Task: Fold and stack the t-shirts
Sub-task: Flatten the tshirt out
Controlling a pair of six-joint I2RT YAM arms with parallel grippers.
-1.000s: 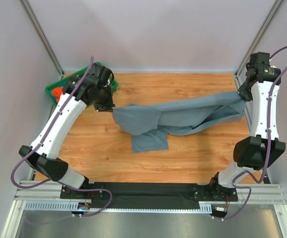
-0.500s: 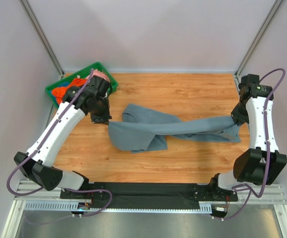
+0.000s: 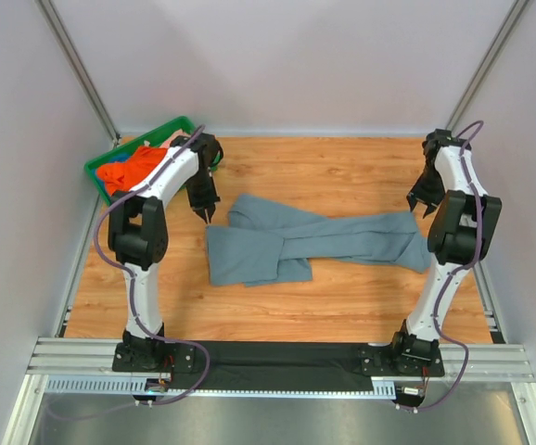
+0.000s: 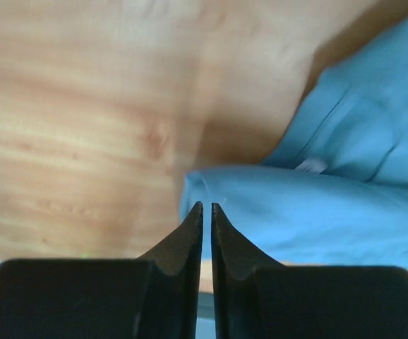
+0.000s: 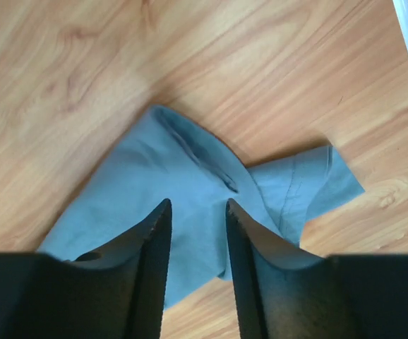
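Your left hand [image 4: 207, 206] all but clenched on nothing, right hand [image 5: 195, 203] released above the grey-blue t-shirt [image 3: 314, 243] lying across the worktop [image 3: 342, 176], its white neck label [image 4: 310, 165] seen only from left wrist, far left, orange t-shirt [image 3: 136, 167] in green bin [image 3: 157, 130], top view only

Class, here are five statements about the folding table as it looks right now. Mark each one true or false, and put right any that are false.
1. The grey-blue t-shirt lies on the table. True.
2. The right gripper is clamped on that shirt. False: its jaws stand open above the shirt's end, with nothing between them.
3. The green bin sits at the far left corner of the table. True.
4. The bin is empty. False: an orange t-shirt lies in it.
5. The grey-blue shirt is folded into a neat square. False: it lies in a long, twisted band across the table.
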